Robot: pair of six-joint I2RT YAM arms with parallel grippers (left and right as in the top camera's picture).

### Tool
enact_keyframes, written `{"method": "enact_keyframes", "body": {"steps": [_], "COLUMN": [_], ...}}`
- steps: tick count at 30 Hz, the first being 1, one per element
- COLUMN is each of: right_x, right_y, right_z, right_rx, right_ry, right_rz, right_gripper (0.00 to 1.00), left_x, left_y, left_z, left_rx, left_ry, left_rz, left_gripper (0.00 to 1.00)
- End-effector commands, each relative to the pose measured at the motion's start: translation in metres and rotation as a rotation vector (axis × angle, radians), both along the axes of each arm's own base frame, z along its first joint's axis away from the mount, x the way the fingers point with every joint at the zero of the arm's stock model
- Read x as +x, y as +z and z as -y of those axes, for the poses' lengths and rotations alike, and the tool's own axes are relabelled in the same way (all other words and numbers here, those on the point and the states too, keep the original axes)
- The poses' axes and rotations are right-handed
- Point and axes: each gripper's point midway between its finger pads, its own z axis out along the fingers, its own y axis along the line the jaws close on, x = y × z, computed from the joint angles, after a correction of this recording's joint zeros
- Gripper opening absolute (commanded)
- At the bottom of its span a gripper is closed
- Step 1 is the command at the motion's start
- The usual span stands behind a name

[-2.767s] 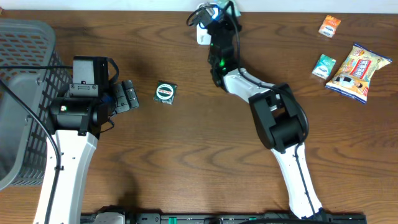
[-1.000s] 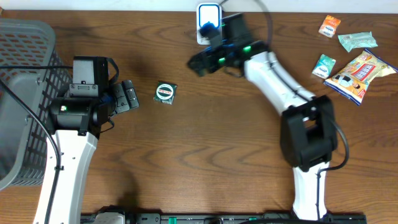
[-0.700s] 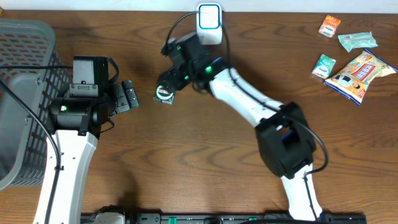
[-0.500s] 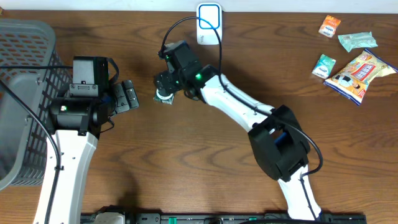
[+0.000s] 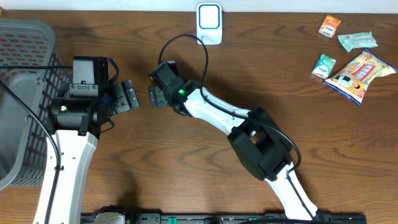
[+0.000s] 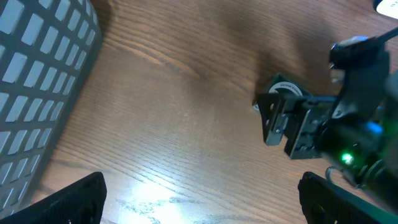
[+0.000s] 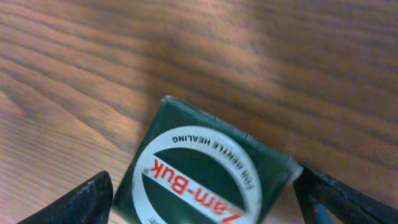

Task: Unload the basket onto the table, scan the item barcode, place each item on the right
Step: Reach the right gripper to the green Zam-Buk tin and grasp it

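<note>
So my right fingers [image 7: 93, 200] are spread wide with the green Zam-Buk box [image 7: 205, 168] sitting right between them, label up, flat on the table [image 7: 261, 56]. One pad is just beside one edge of the box and the other looks like it's touching the opposite corner. Honestly I can't tell if I'm actually squeezing it or only straddling it. From overhead my right gripper [image 5: 154, 96] covers the box almost completely, with the arm stretched across toward the left half of the table. My left gripper [image 6: 199, 190] is wide open with nothing in it, hovering over bare wood, near the right one but apart from it. The grey basket [image 5: 25, 43] is off at my left edge. The white scanner [image 5: 209, 17] stands at the far edge, well apart from the box. Snack packets [image 5: 359, 68] lie in the far right corner.
</note>
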Motion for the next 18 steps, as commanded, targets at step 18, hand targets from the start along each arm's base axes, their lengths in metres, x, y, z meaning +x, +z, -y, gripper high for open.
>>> {"method": "enact_keyframes", "body": {"steps": [18], "right_x": [0.03], "right_y": [0.038], "right_z": [0.072], "right_rx": [-0.268], "right_ry": [0.16], "right_rz": [0.105], "right_gripper": [0.85], "left_x": [-0.001], "left_y": [0.003], "left_z": [-0.003], "left_rx": [0.014], "left_ry": [0.005], "left_rz": [0.005], "left_gripper": [0.98]}}
